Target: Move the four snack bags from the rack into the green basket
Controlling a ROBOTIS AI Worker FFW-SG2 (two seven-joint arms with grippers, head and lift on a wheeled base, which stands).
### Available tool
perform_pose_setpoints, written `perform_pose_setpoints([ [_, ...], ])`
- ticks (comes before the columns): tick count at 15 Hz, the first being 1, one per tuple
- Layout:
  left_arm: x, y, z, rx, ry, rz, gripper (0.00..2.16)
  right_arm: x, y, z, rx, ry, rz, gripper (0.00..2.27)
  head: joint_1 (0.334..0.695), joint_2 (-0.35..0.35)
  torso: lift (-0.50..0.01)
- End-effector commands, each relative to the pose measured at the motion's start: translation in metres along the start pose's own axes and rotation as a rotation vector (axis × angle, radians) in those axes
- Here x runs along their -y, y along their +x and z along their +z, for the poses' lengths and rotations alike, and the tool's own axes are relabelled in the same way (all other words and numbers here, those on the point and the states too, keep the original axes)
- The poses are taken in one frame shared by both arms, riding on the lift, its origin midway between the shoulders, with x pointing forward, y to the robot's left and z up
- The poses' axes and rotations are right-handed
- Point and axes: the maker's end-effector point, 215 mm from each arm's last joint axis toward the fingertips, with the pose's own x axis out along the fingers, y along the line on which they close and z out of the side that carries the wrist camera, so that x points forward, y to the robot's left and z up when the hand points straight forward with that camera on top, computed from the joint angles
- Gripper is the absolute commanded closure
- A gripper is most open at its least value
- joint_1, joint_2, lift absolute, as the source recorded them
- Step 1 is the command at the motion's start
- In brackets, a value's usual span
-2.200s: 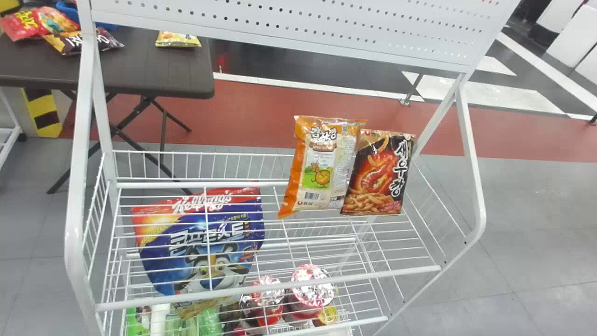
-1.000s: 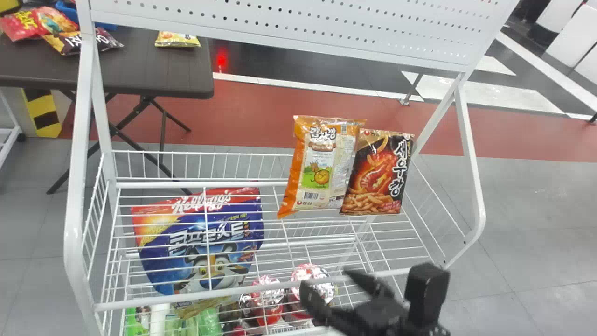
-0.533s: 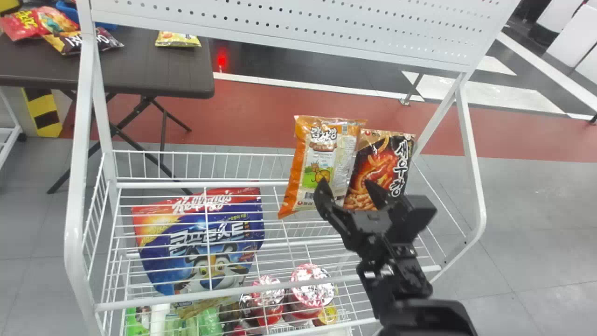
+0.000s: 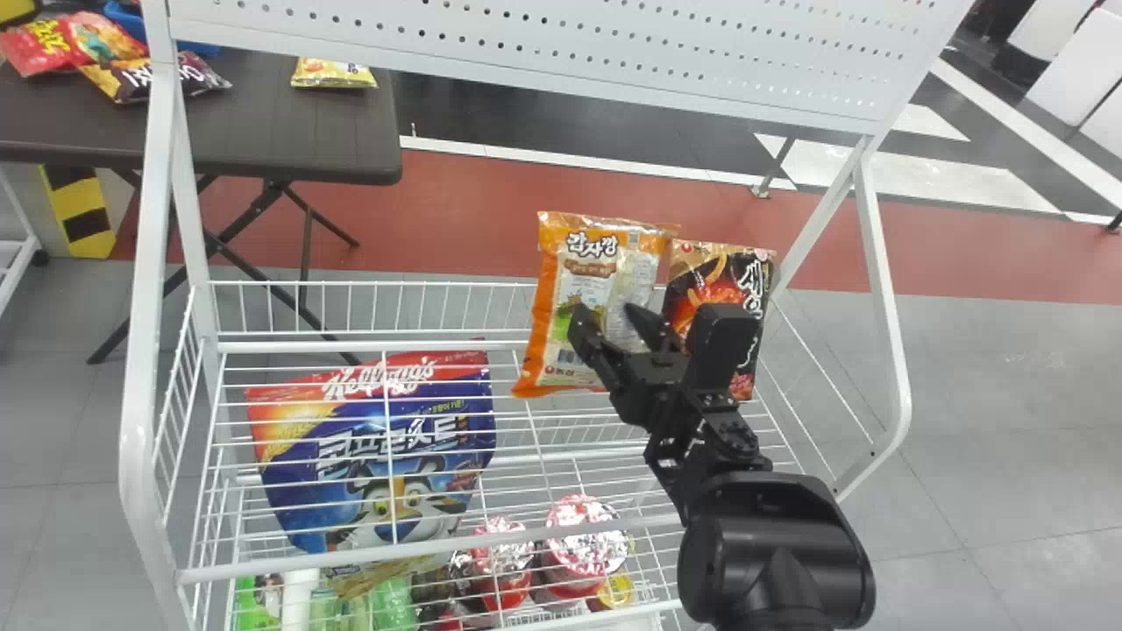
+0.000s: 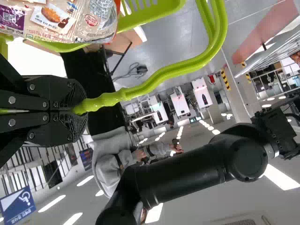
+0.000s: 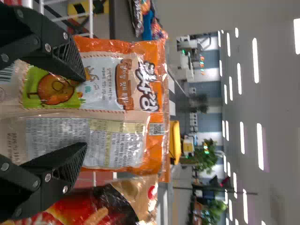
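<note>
Directly ahead of the black two-fingered right gripper (image 6: 85, 112), fingers spread, stands the orange-and-cream plastic snack bag (image 6: 112, 110), long axis near upright.

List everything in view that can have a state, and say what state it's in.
Orange snack bag, upright on the rack, unclamped
Dark snack bag, upright beside it
Right gripper, open, in front of the orange snack bag
Left gripper, shut on the basket handle
Green basket, held, with a snack bag in it
Blue cereal bag, below the upper wire shelf
</note>
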Motion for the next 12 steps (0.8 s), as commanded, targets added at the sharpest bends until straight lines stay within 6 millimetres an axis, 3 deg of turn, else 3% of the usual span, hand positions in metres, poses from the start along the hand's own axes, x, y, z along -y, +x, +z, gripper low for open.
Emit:
perform_pose_setpoints([
  [1, 0.000, 0.000, 0.001, -0.001, -0.001, 0.002, 1.82, -0.007, -0.006, -0.011, -0.019, 0.009, 0.029, 2.14, 0.695, -0.350, 0.000],
  [3, -0.001, 0.000, 0.001, -0.001, -0.001, 0.003, 1.82, -0.011, -0.011, -0.001, 0.006, 0.007, 0.049, 2.17, 0.695, -0.350, 0.000],
  [4, 0.000, 0.000, 0.001, -0.001, -0.001, 0.002, 1.82, -0.013, -0.015, -0.008, -0.003, 0.014, 0.063, 2.17, 0.695, -0.350, 0.000],
  [8, 0.001, 0.001, 0.000, -0.001, 0.001, 0.000, 1.82, -0.040, -0.040, 0.020, 0.043, -0.014, 0.163, 2.17, 0.695, -0.350, 0.000],
  [10, 0.001, 0.001, 0.000, -0.001, 0.001, -0.001, 1.82, -0.055, -0.067, 0.031, 0.040, 0.004, 0.200, 2.17, 0.695, -0.350, 0.000],
  [12, 0.002, 0.000, -0.002, -0.001, 0.000, -0.003, 1.82, -0.068, -0.111, 0.019, -0.041, 0.016, 0.216, 2.16, 0.695, -0.350, 0.000],
])
